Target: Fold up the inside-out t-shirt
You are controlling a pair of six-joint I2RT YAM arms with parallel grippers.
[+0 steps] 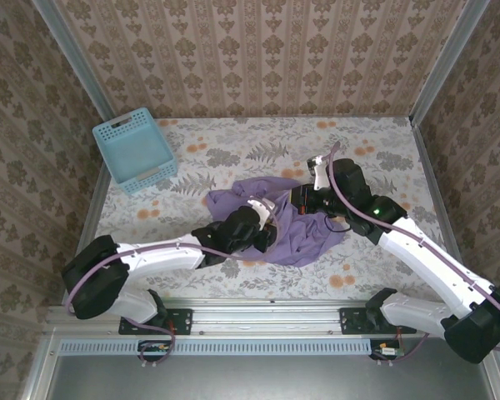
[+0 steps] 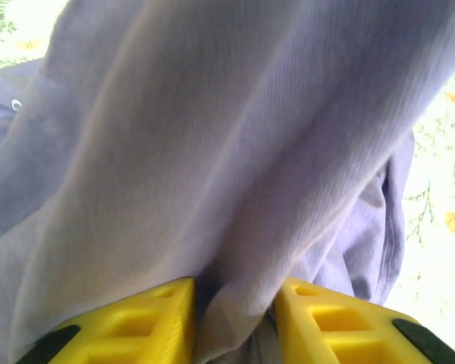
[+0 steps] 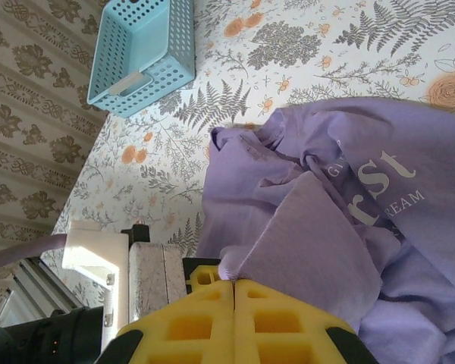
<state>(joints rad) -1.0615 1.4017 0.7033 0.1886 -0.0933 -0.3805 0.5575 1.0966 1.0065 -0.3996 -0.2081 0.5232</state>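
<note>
On the flower-patterned worktop [image 1: 233,137] we see the inside-out t-shirt [image 1: 308,237] lying in a crumpled heap near the middle, a little toward the near edge, between the two arms. It is lavender-purple and not spread flat; folds lie one over another and the outline is irregular. At the far left corner of the worktop stands a light-blue lattice basket [image 1: 133,150], upright with its opening up, well apart from the t-shirt.

From the left side, the left tool [image 2: 233,307] reaches onto the left part of the cloth. In its wrist view the two yellow fingers [image 2: 144,326] stand a little apart with a thick fold of the purple cloth between them, and the cloth rises from there in long smooth pleats. From the right side, the right tool [image 3: 233,292] meets the far right part of the t-shirt. Its jaws are brought together, and a pointed fold of the cloth is pinched at their tips.

In the right wrist view, white printed lettering [image 3: 383,178] shows on one face of the t-shirt, beside the pinched fold; we can read only some letters of it.
</note>
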